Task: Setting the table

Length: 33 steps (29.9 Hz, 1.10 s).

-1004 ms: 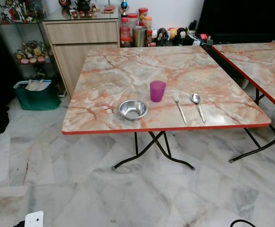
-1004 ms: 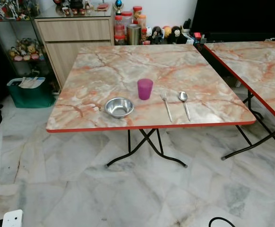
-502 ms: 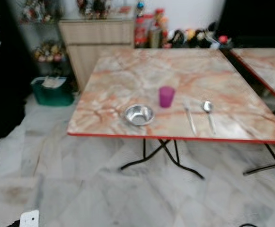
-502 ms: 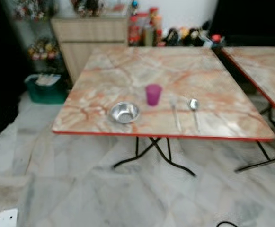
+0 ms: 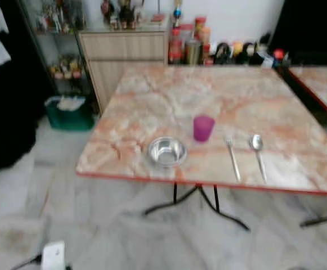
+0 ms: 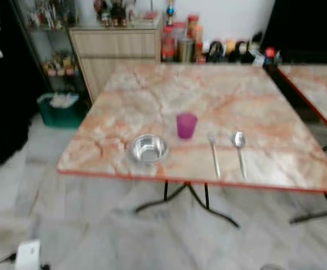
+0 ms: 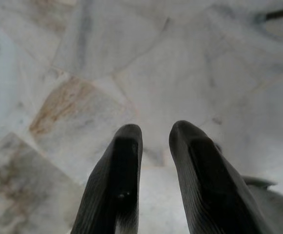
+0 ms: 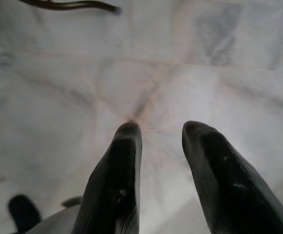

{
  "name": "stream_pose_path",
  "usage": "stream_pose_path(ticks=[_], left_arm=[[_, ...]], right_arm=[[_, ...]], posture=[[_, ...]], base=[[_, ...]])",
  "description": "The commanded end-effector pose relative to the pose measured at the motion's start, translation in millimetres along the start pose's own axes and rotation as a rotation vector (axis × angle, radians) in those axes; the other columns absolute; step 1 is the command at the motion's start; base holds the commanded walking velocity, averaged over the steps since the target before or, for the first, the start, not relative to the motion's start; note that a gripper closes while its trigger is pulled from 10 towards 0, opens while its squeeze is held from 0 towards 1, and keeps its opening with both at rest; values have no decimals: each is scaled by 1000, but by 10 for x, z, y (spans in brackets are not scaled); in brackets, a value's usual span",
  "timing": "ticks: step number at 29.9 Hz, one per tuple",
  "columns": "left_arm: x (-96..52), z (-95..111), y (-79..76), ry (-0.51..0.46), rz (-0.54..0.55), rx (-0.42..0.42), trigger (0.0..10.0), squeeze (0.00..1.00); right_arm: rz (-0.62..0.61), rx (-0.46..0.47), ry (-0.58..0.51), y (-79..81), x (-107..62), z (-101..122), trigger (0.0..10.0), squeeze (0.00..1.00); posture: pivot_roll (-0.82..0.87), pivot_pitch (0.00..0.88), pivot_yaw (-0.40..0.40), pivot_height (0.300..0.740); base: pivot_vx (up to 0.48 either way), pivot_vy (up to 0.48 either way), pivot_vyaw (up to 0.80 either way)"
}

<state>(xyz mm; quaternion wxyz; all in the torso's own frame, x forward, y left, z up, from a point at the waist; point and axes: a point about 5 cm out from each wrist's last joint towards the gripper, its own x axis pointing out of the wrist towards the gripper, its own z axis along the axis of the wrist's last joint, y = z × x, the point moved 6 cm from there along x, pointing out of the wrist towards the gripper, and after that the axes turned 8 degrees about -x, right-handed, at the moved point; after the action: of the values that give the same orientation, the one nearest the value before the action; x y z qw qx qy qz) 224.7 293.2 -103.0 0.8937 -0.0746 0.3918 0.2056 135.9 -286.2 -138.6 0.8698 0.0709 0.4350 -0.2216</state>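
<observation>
Both grippers, left (image 7: 153, 141) and right (image 8: 158, 139), hang slightly parted and empty over the pale marble floor (image 7: 131, 58), while the small steel bowl (image 5: 166, 151), purple plastic cup (image 5: 204, 128), fork (image 5: 233, 160) and spoon (image 5: 258, 152) sit along the marble-patterned table's (image 5: 208, 95) near edge.

Four pieces of tableware on one marble-patterned desk, with a second desk beside it.

Counted: one steel bowl (image 5: 166, 151), one purple cup (image 5: 203, 127), one fork (image 5: 233, 159) and one spoon (image 5: 258, 153) on the near desk (image 5: 152, 101); a second desk (image 5: 321, 84) to its right; one wooden cabinet (image 5: 126, 53); one green bin (image 5: 68, 112); two end effectors, left (image 7: 153, 161) and right (image 8: 160, 161), each with two black fingers.
</observation>
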Motion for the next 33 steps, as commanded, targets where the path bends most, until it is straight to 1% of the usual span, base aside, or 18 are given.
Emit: stream_pose_path(ticks=[1, 7, 13, 15, 18, 31, 33], left_arm=[[6, 9, -58, -1, -10, 1, 10000, 0], [11, 56, -69, -16, -16, 2, 10000, 0], [18, 101, -121, -30, -25, 6, 10000, 0], [21, 117, -162, -33, -38, 0, 10000, 0], [23, 123, -175, -34, -43, 3, 10000, 0], [19, 108, -129, -31, -26, -20, 10000, 0], [18, 112, -112, -36, -17, -35, 10000, 0]], right_arm=[[-22, -6, 11, -107, -22, -42, 10000, 0], [-19, -7, 12, -104, -22, -45, 10000, 0], [-15, -10, 13, -99, -22, -46, 10000, 0], [-14, -10, 13, -99, -22, -47, 10000, 0], [-13, -10, 13, -98, -22, -47, 10000, 0], [-6, -11, 18, -81, -26, -65, 10000, 0], [-6, -12, 18, -82, -26, -67, 10000, 0]], posture=[[65, 93, -10, 740], [66, 93, -9, 740], [67, 95, -8, 740], [69, 96, -7, 740], [70, 97, -6, 740], [73, 100, -3, 740], [75, 99, -2, 740]], base=[[337, 0, 0], [321, 0, 0], [315, 0, 0], [0, 0, 0], [0, 0, 0], [0, 0, 0], [0, 0, 0]])
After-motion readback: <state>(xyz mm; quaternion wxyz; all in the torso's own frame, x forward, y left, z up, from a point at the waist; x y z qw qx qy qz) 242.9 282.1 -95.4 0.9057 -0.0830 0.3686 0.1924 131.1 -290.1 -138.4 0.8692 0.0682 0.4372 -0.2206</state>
